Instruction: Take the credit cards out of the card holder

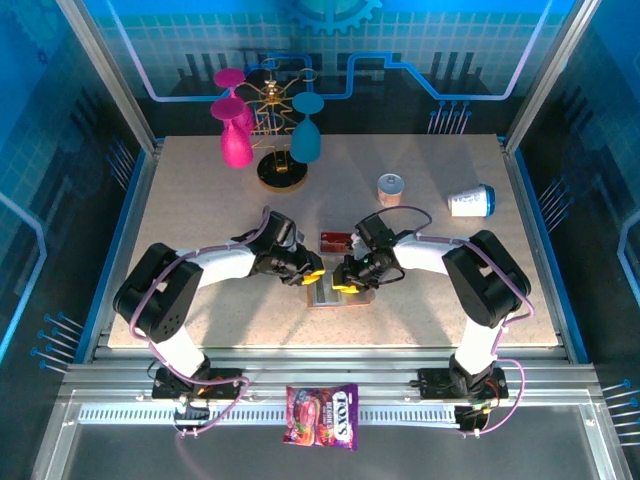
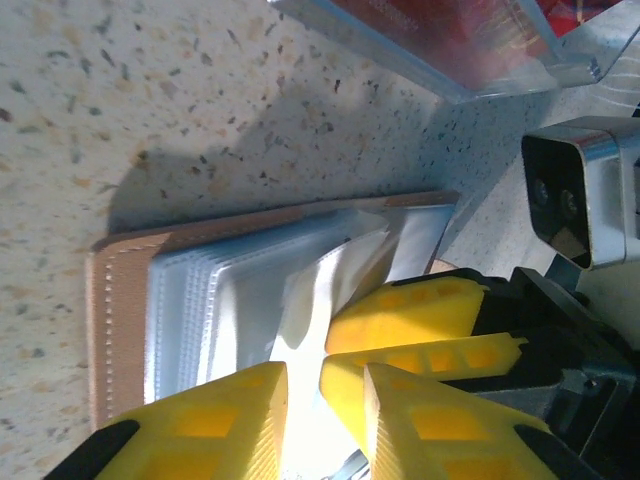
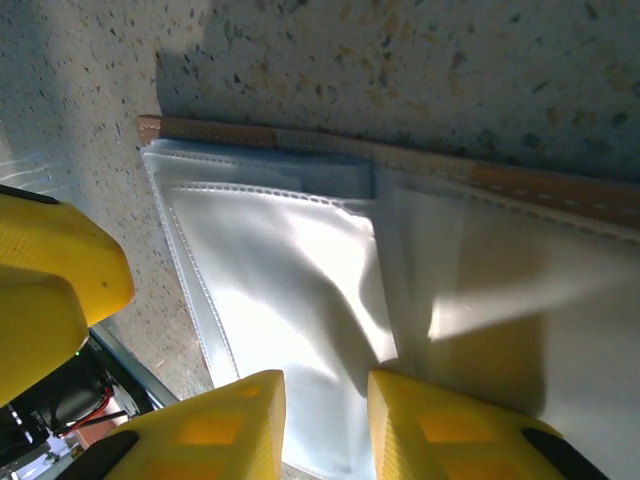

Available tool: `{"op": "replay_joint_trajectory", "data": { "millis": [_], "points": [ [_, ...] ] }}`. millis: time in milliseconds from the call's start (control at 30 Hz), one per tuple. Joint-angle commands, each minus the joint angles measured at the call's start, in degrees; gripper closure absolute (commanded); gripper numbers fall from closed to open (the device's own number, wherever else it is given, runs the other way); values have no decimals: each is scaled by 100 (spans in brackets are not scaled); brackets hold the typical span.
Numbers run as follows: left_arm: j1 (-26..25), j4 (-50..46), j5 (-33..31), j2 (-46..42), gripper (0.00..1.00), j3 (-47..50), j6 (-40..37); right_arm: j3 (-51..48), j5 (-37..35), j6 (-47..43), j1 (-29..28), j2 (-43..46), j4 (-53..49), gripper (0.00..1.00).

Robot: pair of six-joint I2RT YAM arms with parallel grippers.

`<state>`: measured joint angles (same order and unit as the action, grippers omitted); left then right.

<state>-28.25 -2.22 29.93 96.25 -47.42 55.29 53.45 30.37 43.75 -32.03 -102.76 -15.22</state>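
Observation:
The card holder (image 1: 335, 298) lies open and flat on the speckled table, tan rim outside, pale grey-blue pockets (image 2: 230, 300) inside. Both grippers meet over it. My left gripper (image 1: 313, 274) (image 2: 310, 400) is slightly open, its tips just above the pocket sheets. From the other side, my right gripper (image 1: 345, 284) (image 3: 325, 385) has its jaws a little apart, tips down on a raised pocket sleeve (image 3: 280, 260); its fingers (image 2: 420, 310) show beside my left ones. Red credit cards (image 1: 336, 239) (image 2: 430, 15) lie in a clear box (image 2: 470, 80) just beyond the holder.
A gold rack (image 1: 272, 150) with pink and teal goblets stands at the back left. A small can (image 1: 391, 188) and a toppled white cup (image 1: 470, 202) lie at the back right. A candy bag (image 1: 322, 415) rests on the front rail.

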Motion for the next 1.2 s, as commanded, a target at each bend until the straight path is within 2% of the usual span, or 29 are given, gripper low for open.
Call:
{"op": "replay_joint_trajectory", "data": {
  "millis": [0,533,800,1167],
  "points": [
    [-69,134,182,169,71,0,140,-107,118,69,98,126,70,70],
    [-232,225,249,560,65,-154,229,-274,303,249,171,192,318,70],
    [-269,398,317,511,70,-181,342,-265,309,265,208,291,272,70],
    [-273,278,369,472,70,-404,347,-215,90,29,497,917,-233,70]
  ]
}}
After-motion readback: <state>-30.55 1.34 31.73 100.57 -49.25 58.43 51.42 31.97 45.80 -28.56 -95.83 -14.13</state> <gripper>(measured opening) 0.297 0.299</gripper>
